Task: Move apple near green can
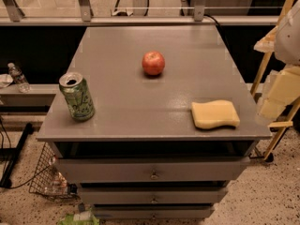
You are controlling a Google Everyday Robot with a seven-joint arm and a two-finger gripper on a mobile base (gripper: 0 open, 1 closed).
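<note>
Tabletop: apple, green can; gripper off right edge.

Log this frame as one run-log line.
stage: pre-grasp | apple: middle of table, free | green can: upright, front-left, apart from apple | gripper: right edge of view, beside table | sponge: front-right

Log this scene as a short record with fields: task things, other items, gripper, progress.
surface: grey cabinet top, drawers below
apple: middle of the top, toward the back, standing free
green can: upright near the front left corner, top opened
sponge: yellow, lying flat near the front right
gripper: at the right edge of the view, beside the cabinet, holding nothing from it
water bottle: off the cabinet, on the left
progress: apple and green can well apart; move not yet done
</note>
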